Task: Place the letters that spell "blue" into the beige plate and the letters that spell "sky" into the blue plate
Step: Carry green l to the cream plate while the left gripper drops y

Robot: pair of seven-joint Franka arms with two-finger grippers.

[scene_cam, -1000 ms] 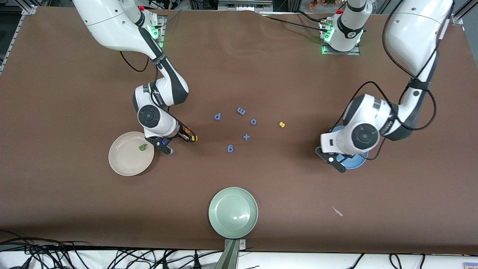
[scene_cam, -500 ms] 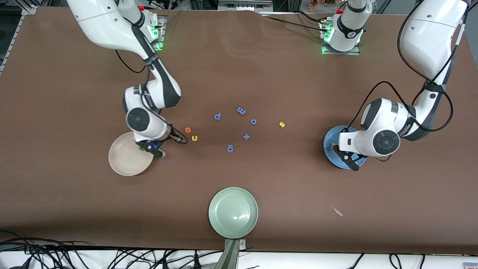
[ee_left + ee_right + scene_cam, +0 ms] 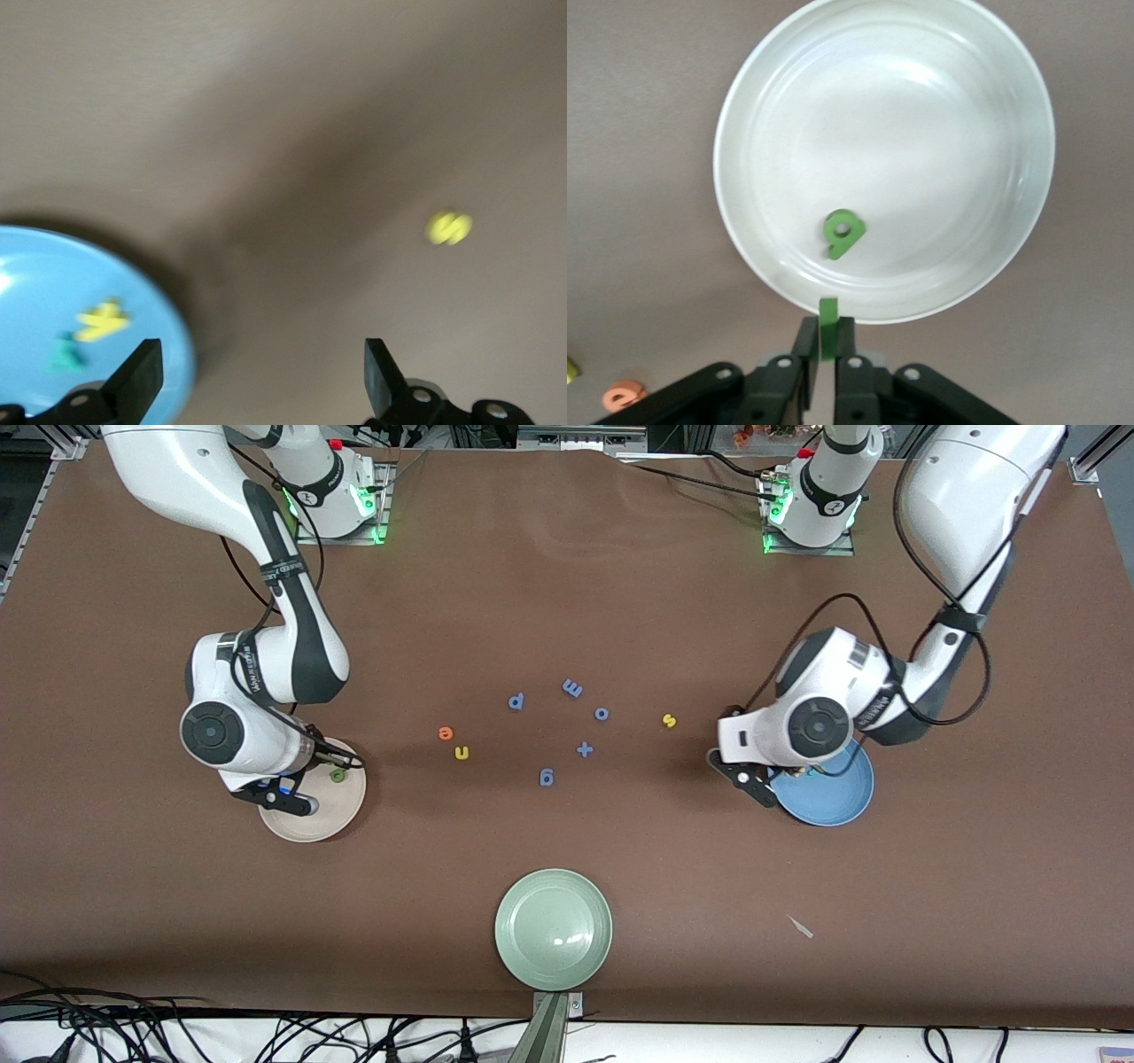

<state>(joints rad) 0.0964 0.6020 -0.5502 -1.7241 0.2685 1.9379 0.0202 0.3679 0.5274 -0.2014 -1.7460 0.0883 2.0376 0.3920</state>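
Observation:
My right gripper [image 3: 827,341] [image 3: 347,761] is shut on the thin light green l [image 3: 827,320], held above the rim of the beige plate [image 3: 921,133] [image 3: 306,825]. The dark green b [image 3: 843,233] [image 3: 337,775] lies in that plate. The orange e [image 3: 446,733] [image 3: 625,394] and yellow u [image 3: 461,753] lie on the table beside the plate, toward the middle. My left gripper [image 3: 263,372] [image 3: 780,776] hangs open and empty over the edge of the blue plate [image 3: 35,283] [image 3: 842,802]. That plate holds the yellow k [image 3: 102,320] and teal y [image 3: 66,356]. The yellow s [image 3: 449,227] [image 3: 669,721] lies on the table.
Several small blue letters and a plus sign [image 3: 584,749] are scattered mid-table between the arms. A sage green plate [image 3: 554,928] sits near the front edge. A small white scrap [image 3: 801,927] lies on the cloth nearer the front camera than the blue plate.
My right arm has swung from beside the e and u to the beige plate, carrying the l. My left gripper has opened and shifted to the blue plate's edge nearer the s.

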